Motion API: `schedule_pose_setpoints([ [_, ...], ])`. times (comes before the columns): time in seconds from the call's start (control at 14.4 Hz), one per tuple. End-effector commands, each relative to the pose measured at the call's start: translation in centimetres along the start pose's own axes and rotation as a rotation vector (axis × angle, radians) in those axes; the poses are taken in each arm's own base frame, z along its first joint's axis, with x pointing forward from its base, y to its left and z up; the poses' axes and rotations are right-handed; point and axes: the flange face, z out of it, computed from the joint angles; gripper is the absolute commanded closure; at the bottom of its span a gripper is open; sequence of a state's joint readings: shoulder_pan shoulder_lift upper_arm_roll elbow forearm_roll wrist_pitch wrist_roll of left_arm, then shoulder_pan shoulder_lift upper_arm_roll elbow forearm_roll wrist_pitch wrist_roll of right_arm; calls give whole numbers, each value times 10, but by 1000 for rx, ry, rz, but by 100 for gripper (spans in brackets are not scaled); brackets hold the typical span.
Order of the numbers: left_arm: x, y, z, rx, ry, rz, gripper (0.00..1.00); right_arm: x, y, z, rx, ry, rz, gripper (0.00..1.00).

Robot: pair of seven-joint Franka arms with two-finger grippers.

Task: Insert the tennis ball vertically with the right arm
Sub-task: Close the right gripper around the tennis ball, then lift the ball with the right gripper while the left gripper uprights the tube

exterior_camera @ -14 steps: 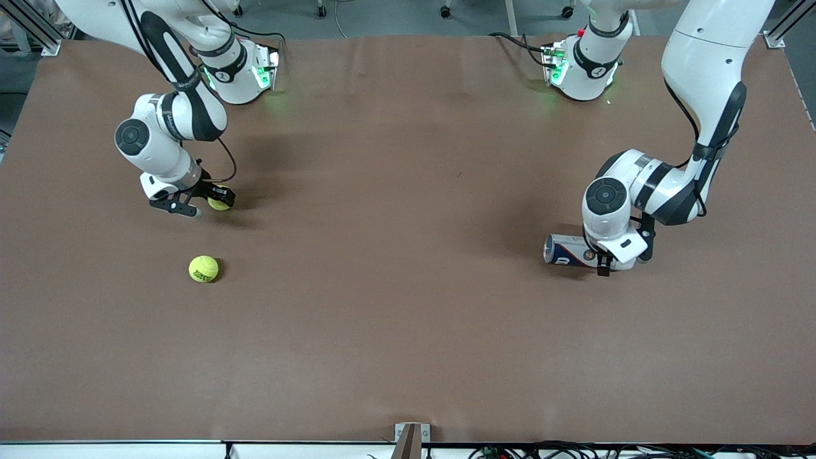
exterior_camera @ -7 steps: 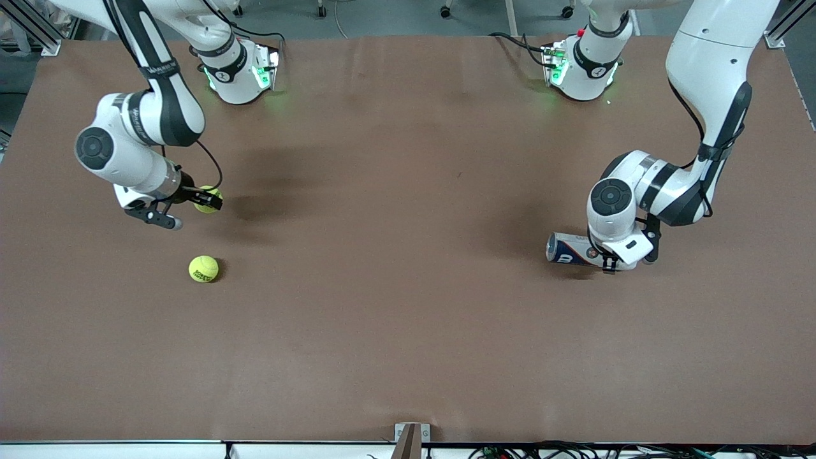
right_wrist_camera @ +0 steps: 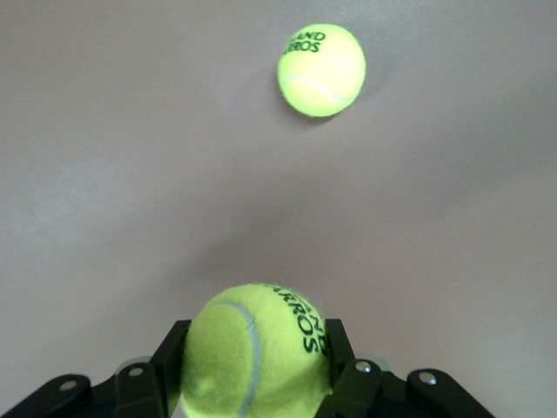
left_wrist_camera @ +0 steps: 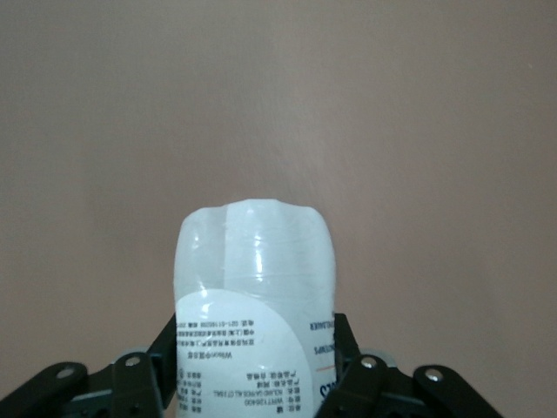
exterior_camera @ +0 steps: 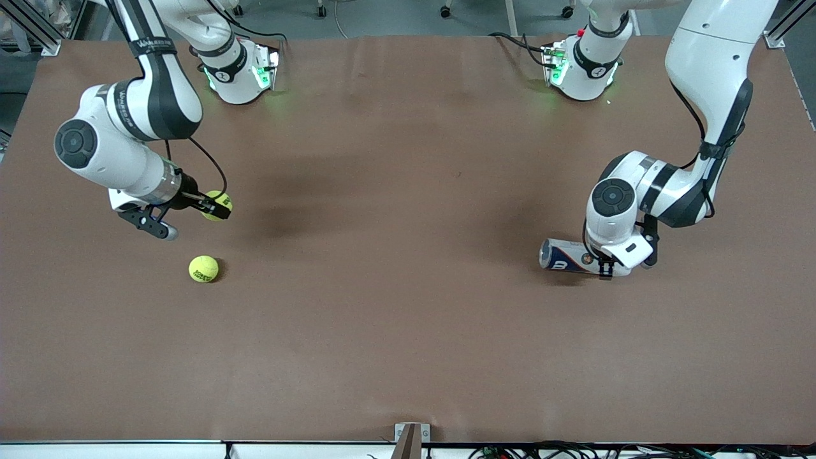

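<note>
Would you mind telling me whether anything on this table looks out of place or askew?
The ball can lies on its side in the left pincer, not upright for a vertical drop. The right pincer holds one tennis ball; a second ball sits loose on the table.

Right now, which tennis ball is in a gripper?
The tennis ball clamped in the right gripper; the other ball lies loose on the table, nearer the front camera.

Bare brown tabletop (exterior_camera: 408,287) between loose tennis ball (exterior_camera: 203,268) and lying can (exterior_camera: 564,257)
</note>
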State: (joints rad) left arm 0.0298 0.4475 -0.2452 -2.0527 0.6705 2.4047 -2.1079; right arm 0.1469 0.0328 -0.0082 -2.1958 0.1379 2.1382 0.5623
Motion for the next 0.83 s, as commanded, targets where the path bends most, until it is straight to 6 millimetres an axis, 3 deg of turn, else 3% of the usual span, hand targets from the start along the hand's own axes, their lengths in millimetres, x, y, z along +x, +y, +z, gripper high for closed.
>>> schedule_pose_setpoints([
  [0.0, -7, 8, -38, -28, -77, -75, 33, -11, -28, -7, 34, -13, 71, 99],
  [0.35, -28, 35, -89, -83, -198, -144, 35, -19, -52, -20, 112, -40, 158, 99],
  [0.76, -55, 52, -137, -148, -275, -139, 35, -69, -135, -48, 163, -40, 305, 99],
])
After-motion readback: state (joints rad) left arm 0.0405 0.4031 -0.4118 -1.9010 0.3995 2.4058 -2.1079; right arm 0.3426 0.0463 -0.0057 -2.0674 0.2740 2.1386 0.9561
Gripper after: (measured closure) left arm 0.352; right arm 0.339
